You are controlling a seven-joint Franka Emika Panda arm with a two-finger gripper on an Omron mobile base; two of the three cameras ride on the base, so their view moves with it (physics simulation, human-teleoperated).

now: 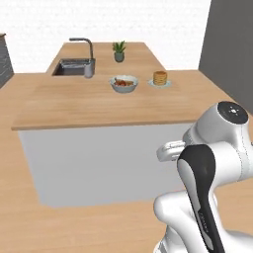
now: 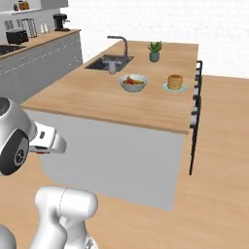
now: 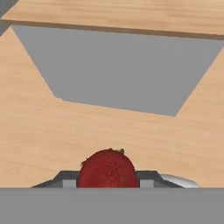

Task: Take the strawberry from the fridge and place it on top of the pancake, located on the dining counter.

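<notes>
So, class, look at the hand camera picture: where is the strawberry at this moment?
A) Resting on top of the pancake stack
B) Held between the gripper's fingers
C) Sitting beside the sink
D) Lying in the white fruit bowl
B: in the hand view the strawberry sits clamped in the gripper, while the pancake on the dining counter has nothing on top.
</notes>
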